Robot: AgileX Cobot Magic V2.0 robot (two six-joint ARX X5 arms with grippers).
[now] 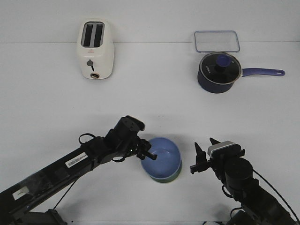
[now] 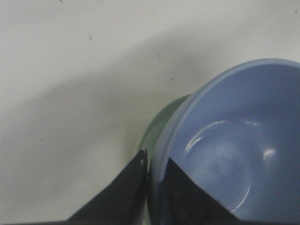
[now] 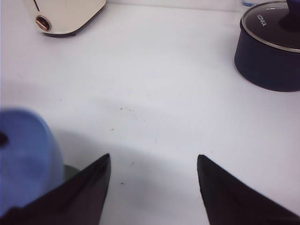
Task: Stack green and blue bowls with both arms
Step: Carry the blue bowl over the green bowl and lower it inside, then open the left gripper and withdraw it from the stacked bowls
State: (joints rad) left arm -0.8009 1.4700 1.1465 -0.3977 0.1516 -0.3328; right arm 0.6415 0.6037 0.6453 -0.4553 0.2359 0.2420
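The periwinkle blue bowl [image 1: 161, 157] is held in the air just above the sage green bowl [image 1: 169, 180] at the table's front centre; only a thin green edge shows under it. My left gripper [image 1: 149, 153] is shut on the blue bowl's left rim, one finger inside and one outside. The left wrist view shows the blue bowl [image 2: 234, 140], the green bowl [image 2: 159, 126] below it and the left gripper [image 2: 157, 161] pinching the rim. My right gripper [image 1: 205, 145] is open and empty, just right of the bowls. The right wrist view shows it [image 3: 153, 159] over bare table, with the blue bowl [image 3: 23, 154] beside one finger.
A cream toaster [image 1: 95, 49] stands at the back left. A dark navy saucepan [image 1: 218, 72] with a glass lid and a handle pointing right stands at the back right, with a clear lidded container [image 1: 216, 41] behind it.
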